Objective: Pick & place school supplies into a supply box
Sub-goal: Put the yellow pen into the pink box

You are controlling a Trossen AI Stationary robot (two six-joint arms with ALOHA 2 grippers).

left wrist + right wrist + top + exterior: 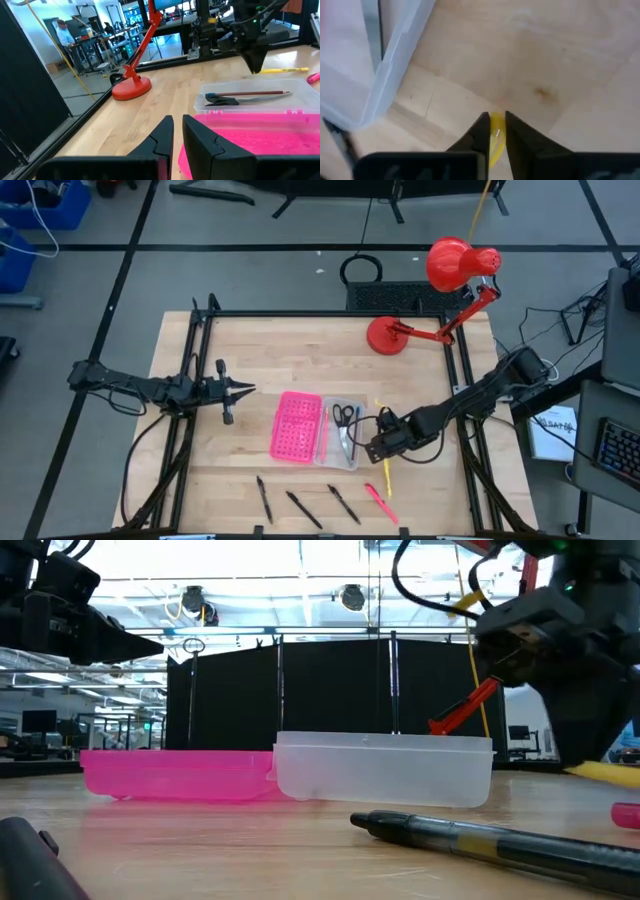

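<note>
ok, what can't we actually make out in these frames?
- Yellow pencil: right wrist view, mostly covered by the right gripper's fingers; lifted or not, unclear.
- Clear case contents: low view, frosted wall hides them.
- Pen: low view, cut off at the edge.

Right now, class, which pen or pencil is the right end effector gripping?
The yellow pencil, pinched in the right end effector beside the clear box; the others lie untouched.

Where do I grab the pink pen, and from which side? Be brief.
Grip the pink pen at mid-shaft from straight above, fingers across its width. It lies flat and slanted on the table, clear of the black pen beside it, so a top-down pinch should fit.
</note>
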